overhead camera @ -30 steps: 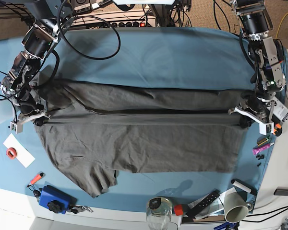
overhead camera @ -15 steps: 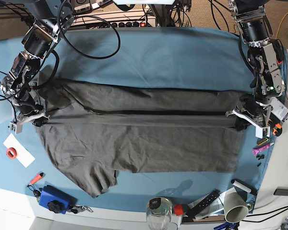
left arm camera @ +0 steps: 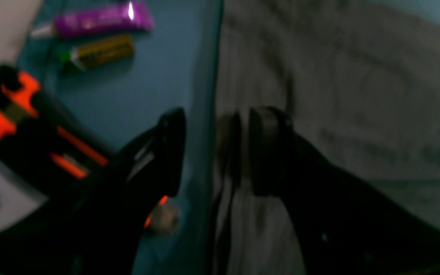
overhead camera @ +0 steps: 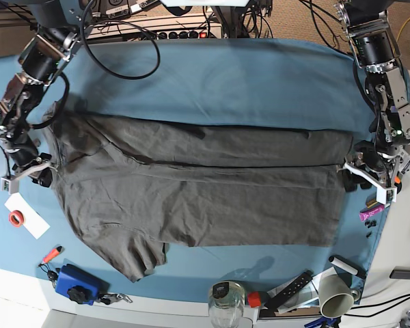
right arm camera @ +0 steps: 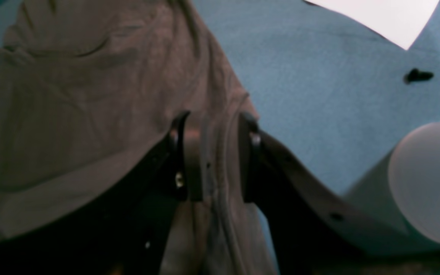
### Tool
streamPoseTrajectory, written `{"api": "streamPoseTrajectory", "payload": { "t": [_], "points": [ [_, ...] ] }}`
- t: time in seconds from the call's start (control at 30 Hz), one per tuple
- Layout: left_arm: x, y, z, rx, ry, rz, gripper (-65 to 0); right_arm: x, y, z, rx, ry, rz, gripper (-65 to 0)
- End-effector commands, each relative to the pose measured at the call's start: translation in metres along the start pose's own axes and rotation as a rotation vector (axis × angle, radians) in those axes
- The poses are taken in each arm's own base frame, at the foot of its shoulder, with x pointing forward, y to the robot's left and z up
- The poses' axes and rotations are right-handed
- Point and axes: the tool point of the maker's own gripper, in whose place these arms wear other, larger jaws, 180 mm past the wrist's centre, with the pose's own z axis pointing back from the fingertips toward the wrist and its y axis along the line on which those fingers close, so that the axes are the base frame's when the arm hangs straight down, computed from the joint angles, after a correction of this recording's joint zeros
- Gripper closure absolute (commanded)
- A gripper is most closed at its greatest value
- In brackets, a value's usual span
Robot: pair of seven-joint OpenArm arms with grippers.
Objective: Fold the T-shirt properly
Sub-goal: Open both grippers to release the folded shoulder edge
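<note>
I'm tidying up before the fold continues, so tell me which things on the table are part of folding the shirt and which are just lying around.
Part of the job:
T-shirt
left gripper
right gripper

Just lying about:
purple tube
blue box
glass jar
cup
white paper with red tape ring

Matt, creased cotton T-shirt (overhead camera: 198, 191) lies on smooth matt blue table cloth (overhead camera: 246, 82).
</note>
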Motion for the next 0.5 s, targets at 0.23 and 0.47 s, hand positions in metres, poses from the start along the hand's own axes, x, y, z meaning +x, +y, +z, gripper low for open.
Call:
{"api": "streamPoseTrajectory", "payload": {
  "t": [0.23, 0.47],
  "points": [
    [0.018, -0.020, 0.023, -0.043, 0.077, -0.068, -27.5, 0.061, 0.004, 0.034, 0.041, -0.074, 0.069, -14.7],
    [-0.024, -0.011, 0.030, -0.012, 0.159, -0.043, -35.2, 0.058, 0.001, 0.037, 0.024, -0.039, 0.071, -14.7]
  ]
}}
